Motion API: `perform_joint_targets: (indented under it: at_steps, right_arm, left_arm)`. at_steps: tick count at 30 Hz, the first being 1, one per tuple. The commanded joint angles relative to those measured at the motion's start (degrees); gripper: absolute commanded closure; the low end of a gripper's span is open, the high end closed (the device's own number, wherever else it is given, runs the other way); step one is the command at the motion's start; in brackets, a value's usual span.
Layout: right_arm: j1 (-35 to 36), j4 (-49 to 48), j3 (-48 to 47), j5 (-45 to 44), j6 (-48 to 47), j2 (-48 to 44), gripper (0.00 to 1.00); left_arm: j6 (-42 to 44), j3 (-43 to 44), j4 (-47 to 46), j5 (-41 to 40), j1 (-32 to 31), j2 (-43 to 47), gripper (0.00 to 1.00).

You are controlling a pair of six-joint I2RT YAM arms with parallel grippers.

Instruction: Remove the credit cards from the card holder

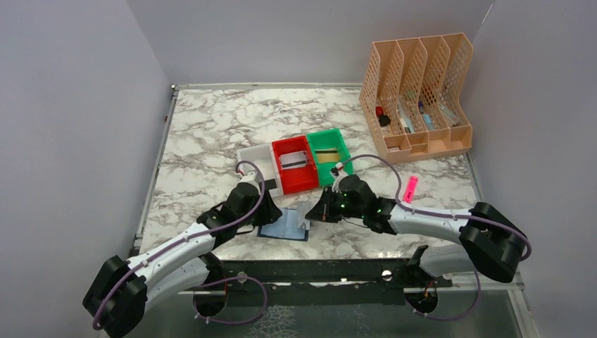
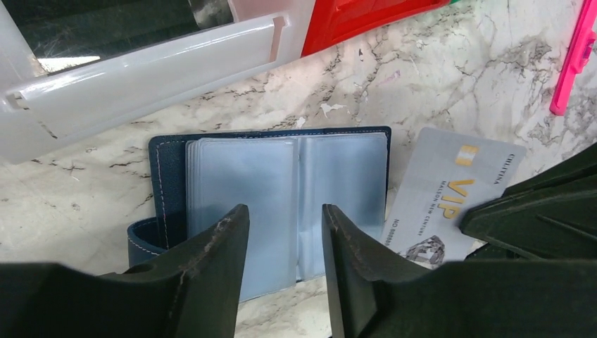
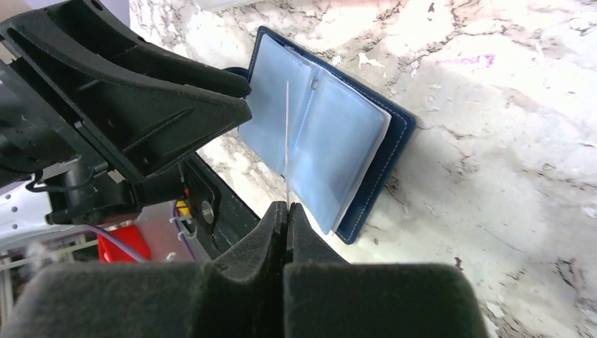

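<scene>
While the card holder (image 2: 281, 204) is lying open, silvery-grey card (image 2: 450, 190) being clamped in right gripper (image 3: 287, 206), left gripper (image 2: 285, 215) jaws being held apart.

Right tool (image 3: 287, 210) pinches a card (image 3: 287, 141) edge-on — card holder (image 3: 334, 141) open beyond.

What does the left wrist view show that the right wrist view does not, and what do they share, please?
Only the left wrist view shows the printed face of the silvery credit card, the white bin, the pink stick and the open gap of the left gripper. Both views show the right gripper shut on that card, which appears edge-on as a thin line only in the right wrist view. Both show the card holder lying open on the marble table, pale-blue sleeves facing up.
</scene>
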State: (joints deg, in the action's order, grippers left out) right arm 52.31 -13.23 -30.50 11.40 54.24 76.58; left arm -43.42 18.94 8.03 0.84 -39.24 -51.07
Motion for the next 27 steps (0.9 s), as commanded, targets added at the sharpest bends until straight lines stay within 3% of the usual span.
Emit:
perform_joint_targets:
  at_steps: [1, 10, 20, 27]
  right_arm:
    - [-0.20, 3.70, 0.68, -4.24, -5.63, -4.10, 0.99]
    - [-0.55, 5.77, -1.78, -5.65, -17.37, -8.70, 0.99]
    - [-7.99, -2.25, -0.37, 13.39, -18.66, -7.95, 0.99]
    - [-12.58, 1.26, -3.55, 16.16, -25.79, -9.35, 0.99]
  left_arm:
    - [0.35, 2.64, 0.84, -1.47, -0.04, 0.48, 0.52]
    - [1.76, 2.95, -4.25, 1.36, -0.04, 4.54, 0.48]
    - [2.92, 1.88, -15.02, 10.43, -0.04, 3.64, 0.43]
    - [3.48, 2.51, -14.03, 9.46, -0.04, 3.73, 0.43]
